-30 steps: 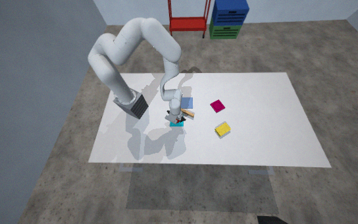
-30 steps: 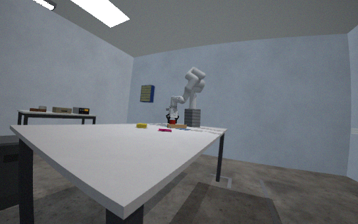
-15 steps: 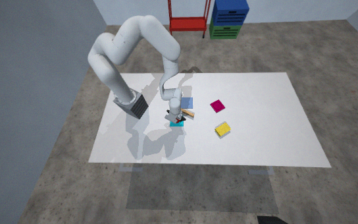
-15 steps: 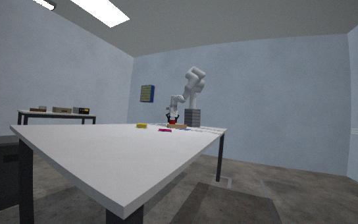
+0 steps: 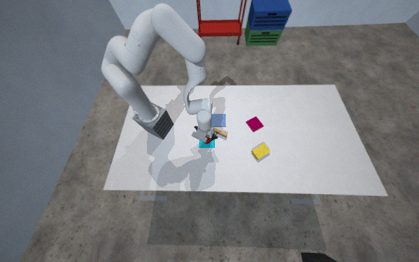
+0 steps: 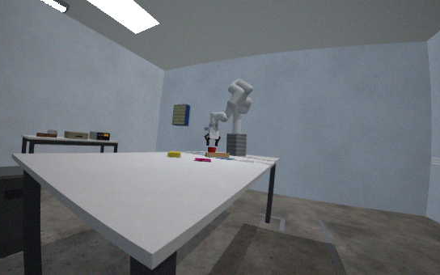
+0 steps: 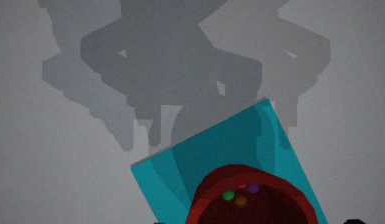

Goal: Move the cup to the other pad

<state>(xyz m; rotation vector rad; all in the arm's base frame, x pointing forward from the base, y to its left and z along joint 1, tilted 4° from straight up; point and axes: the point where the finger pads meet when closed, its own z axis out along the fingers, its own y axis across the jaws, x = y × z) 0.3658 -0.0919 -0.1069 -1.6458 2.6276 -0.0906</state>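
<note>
A red cup [image 7: 250,197] stands on the teal pad [image 7: 223,160], with a green, a purple and an orange marble in it. In the top view the cup [image 5: 208,140] and the teal pad [image 5: 206,144] lie just under my gripper [image 5: 206,136]. In the exterior view my gripper [image 6: 213,140] hangs open a little above the cup [image 6: 212,150] and does not hold it. The blue pad [image 5: 219,120] lies just behind. A tan rail [image 5: 220,133] lies between the two pads.
A magenta flat block [image 5: 254,124] and a yellow block [image 5: 260,151] lie to the right of the pads. The arm's grey base [image 5: 159,123] stands at the left. A red rack [image 5: 220,23] and stacked crates [image 5: 267,21] stand on the floor behind the table.
</note>
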